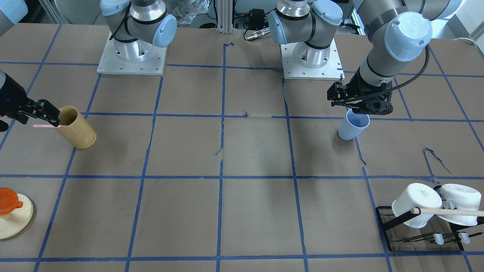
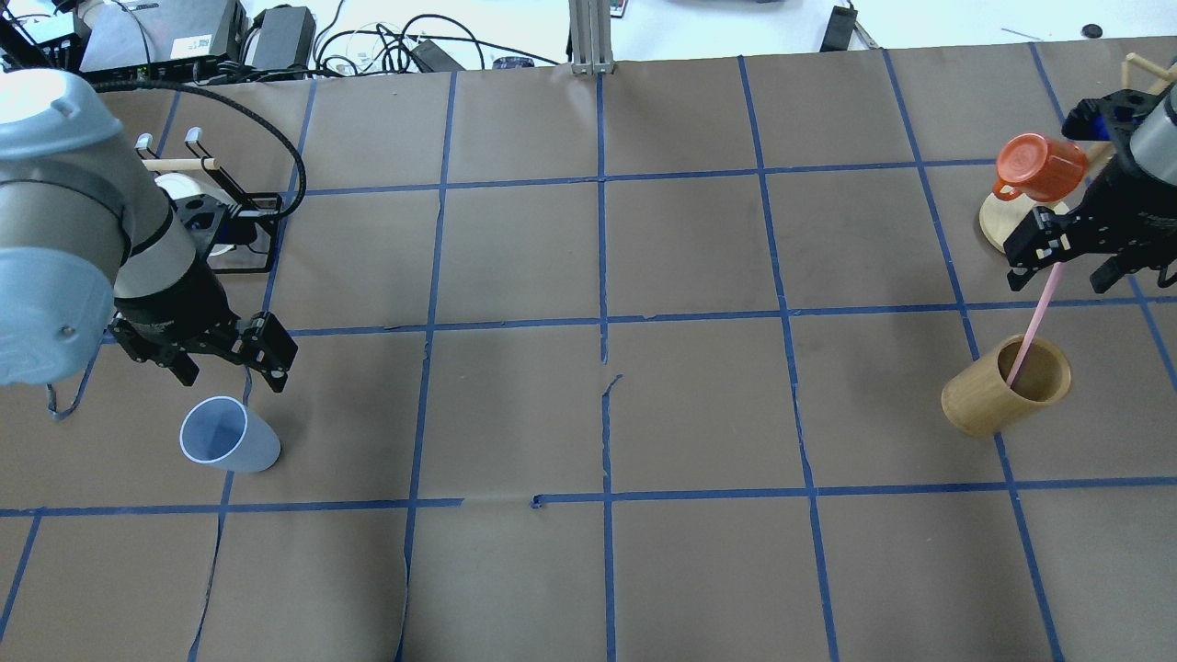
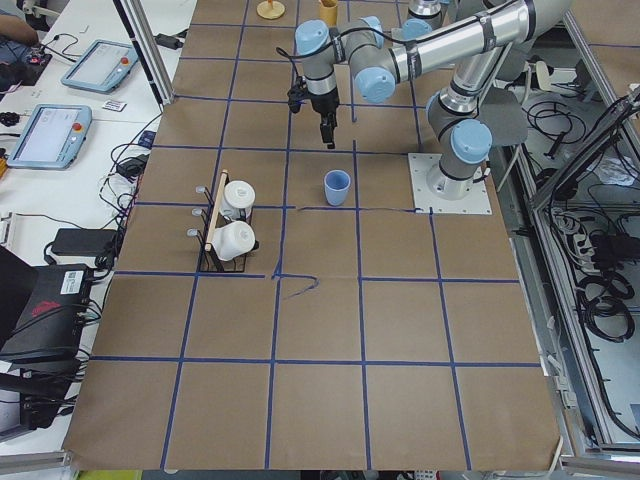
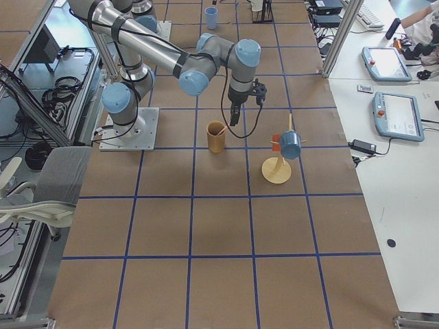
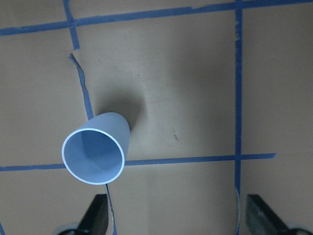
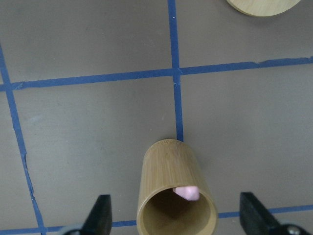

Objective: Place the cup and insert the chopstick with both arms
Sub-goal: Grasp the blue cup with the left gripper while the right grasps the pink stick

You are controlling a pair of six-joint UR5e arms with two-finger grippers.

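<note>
The pale blue cup [image 1: 353, 126] stands upright on the table, also in the overhead view [image 2: 228, 435] and the left wrist view [image 5: 98, 149]. My left gripper [image 2: 230, 363] is open and empty just above and beside it; its fingers [image 5: 98, 218] stand wide apart. A pink chopstick [image 2: 1037, 322] leans in the tan bamboo cup [image 2: 988, 400], its top end up between the jaws of my right gripper [image 2: 1067, 267]. In the right wrist view the fingers [image 6: 100, 213] are wide apart and the stick's end [image 6: 187, 192] shows inside the bamboo cup [image 6: 168, 171]. The right gripper is open.
A black rack with two white mugs [image 1: 427, 204] stands near the left arm's side, also in the overhead view [image 2: 216, 198]. An orange mug [image 2: 1039, 165] hangs on a round wooden stand [image 1: 15, 223] beside the right gripper.
</note>
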